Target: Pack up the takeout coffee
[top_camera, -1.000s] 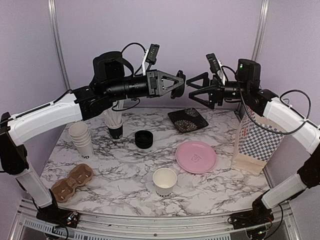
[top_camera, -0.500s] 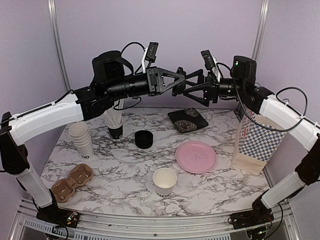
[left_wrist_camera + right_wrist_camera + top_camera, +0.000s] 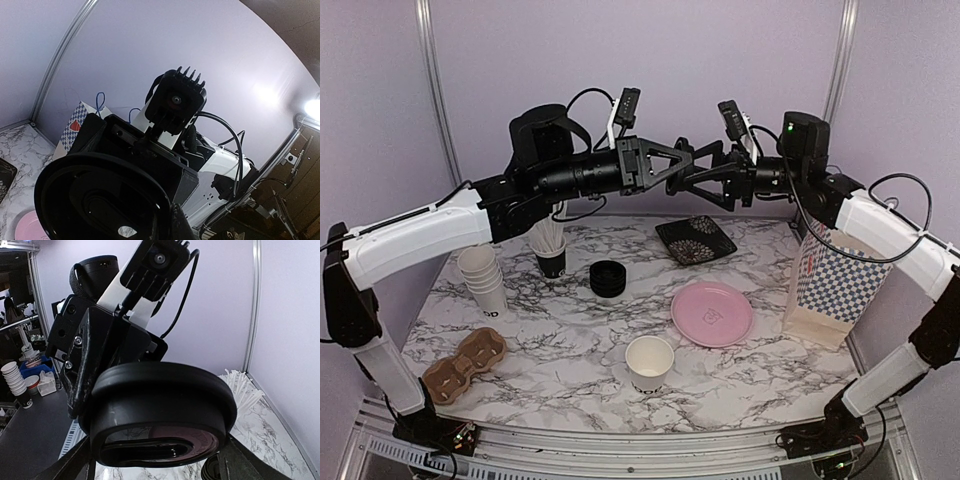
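Note:
High above the table's middle my left gripper [image 3: 677, 168] is shut on a black coffee lid [image 3: 684, 174], holding it by the rim. My right gripper [image 3: 692, 180] faces it with its jaws spread, one finger on each side of the lid. The lid fills the right wrist view [image 3: 160, 405] between my right fingers [image 3: 240, 462], with the left gripper behind it. It also fills the lower left of the left wrist view [image 3: 100, 200]. A white paper cup [image 3: 649, 362] stands open near the table's front. A blue-checkered paper bag [image 3: 830, 280] stands at the right.
A pink plate [image 3: 711, 312] lies right of the cup. A brown cup carrier [image 3: 465, 365] lies front left, stacked white cups [image 3: 483, 277] behind it. A black cup of stirrers [image 3: 549, 247], stacked black lids [image 3: 608, 278] and a black patterned dish [image 3: 696, 239] sit further back.
My right gripper has edged left beside the left gripper, and its open fingers have narrowed a little around the lid. The left gripper has edged slightly right, still holding the lid.

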Robot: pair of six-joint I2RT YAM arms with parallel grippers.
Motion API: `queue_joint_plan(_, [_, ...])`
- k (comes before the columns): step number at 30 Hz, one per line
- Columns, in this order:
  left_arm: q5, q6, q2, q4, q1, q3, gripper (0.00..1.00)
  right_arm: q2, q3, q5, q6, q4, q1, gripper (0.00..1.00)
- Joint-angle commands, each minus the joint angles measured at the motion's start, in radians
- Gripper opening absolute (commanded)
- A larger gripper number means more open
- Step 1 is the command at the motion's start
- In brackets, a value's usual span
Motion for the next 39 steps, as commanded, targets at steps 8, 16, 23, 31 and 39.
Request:
queue_joint_plan(8, [0.02, -0.01, 0.027, 0.047, 0.004, 0.016, 0.05, 0.011, 0.026, -0.019, 0.051, 0.068, 0.011, 0.79])
queue_joint_plan(16, [0.004, -0.008, 0.019, 0.046, 0.005, -0.003, 0.42, 0.007, 0.002, -0.014, 0.042, 0.072, 0.011, 0.75])
queue_joint_plan(23, [-0.069, 0.134, -0.059, -0.185, 0.006, -0.048, 0.7, -0.028, -0.049, 0.044, -0.139, -0.091, 0.0, 0.75])
queue_joint_plan(31, [-0.447, 0.464, -0.222, -0.536, 0.016, -0.176, 0.73, -0.036, -0.034, 0.163, -0.449, -0.4, 0.008, 0.74])
queue_joint_plan(39, [-0.739, 0.563, -0.367, -0.451, 0.052, -0.387, 0.75, 0.047, 0.109, 0.307, -0.764, -0.785, 0.093, 0.72])
